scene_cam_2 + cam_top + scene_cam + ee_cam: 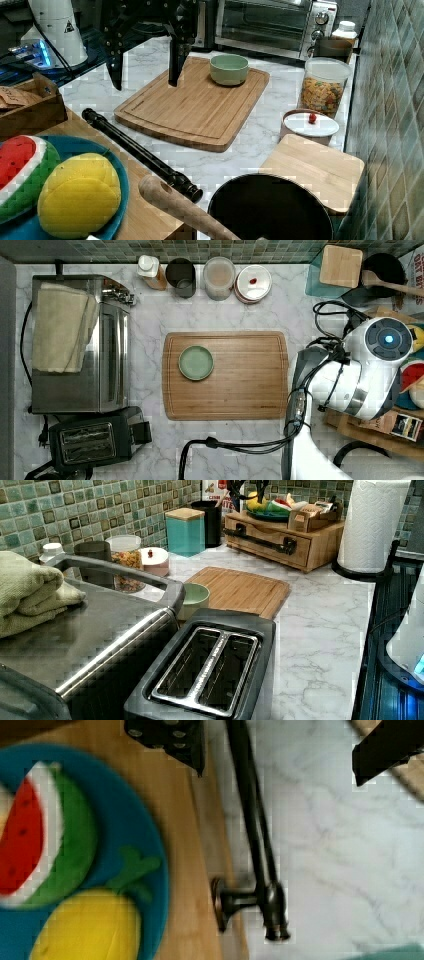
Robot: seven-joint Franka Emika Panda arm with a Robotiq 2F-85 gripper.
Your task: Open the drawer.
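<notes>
I held my claw (280,747) spread wide above the drawer's (265,542) black handle (252,835), ready to straddle it and pull.

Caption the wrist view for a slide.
Open gripper above the closed drawer's black bar handle, beside a blue fruit plate.

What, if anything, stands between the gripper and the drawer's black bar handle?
Nothing visible does. In the wrist view the gripper hangs with open fingers above the handle, with wood, the blue fruit plate and marble counter below. The cutting board in the right view lies farther off, leaving counter free in front of the drawer.
</notes>
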